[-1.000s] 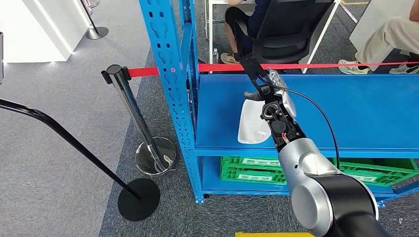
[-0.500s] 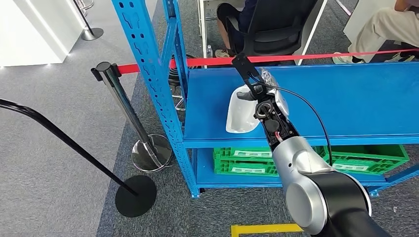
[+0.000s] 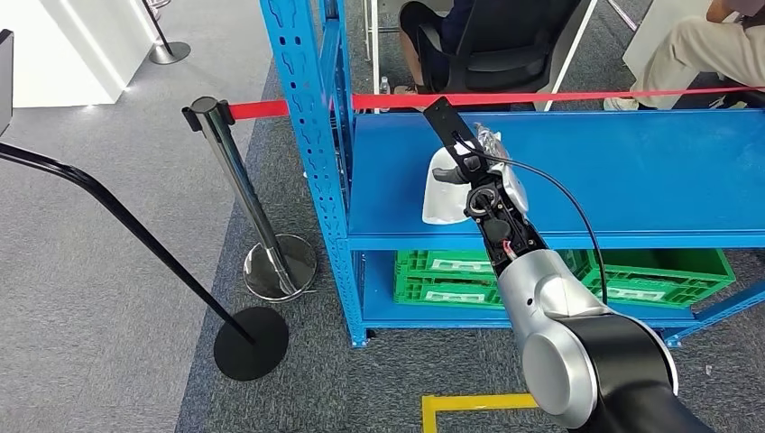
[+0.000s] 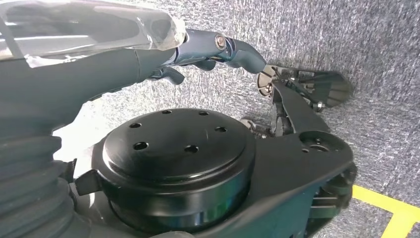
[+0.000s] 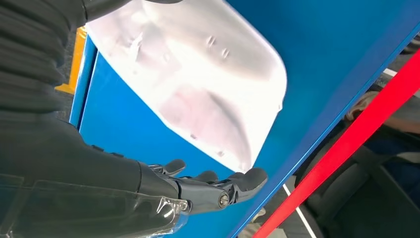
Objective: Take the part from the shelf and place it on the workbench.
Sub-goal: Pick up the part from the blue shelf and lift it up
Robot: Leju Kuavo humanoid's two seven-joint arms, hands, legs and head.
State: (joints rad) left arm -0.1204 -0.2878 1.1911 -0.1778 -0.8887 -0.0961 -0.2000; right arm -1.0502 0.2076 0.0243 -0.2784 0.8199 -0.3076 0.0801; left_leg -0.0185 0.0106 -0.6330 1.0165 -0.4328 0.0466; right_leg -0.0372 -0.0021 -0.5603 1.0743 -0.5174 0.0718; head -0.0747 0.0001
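A humanoid robot is reaching its right hand (image 3: 469, 162) over the blue shelf (image 3: 631, 180), where a white moulded part (image 3: 442, 194) is lying near the front edge, close to the upright post (image 3: 311, 135). In the right wrist view the dark fingers (image 5: 218, 191) are lying long and only gently curved, spread just beside the far edge of the part (image 5: 198, 84), with blue shelf showing between them and the white surface; they are closing on nothing yet. The thumb may be resting on the part's near side, though the arm is blocking a clear look at it.

The left hand (image 4: 218, 49) is hanging low over grey carpet, its fingers loosely bent and holding nothing.

The part looks like a thin, hollowed plastic shell: probably light, fairly stiff, and smooth enough to slide on the painted shelf or slip in a loose hold. Its rounded back offers little to squeeze, so the raised rim along one long edge seems the sensible place to take hold, fingers on one side and thumb on the other.

A red barrier tape (image 3: 559, 97) is running behind the shelf, green crates (image 3: 451, 275) are sitting on the level below, and people are sitting beyond the tape.
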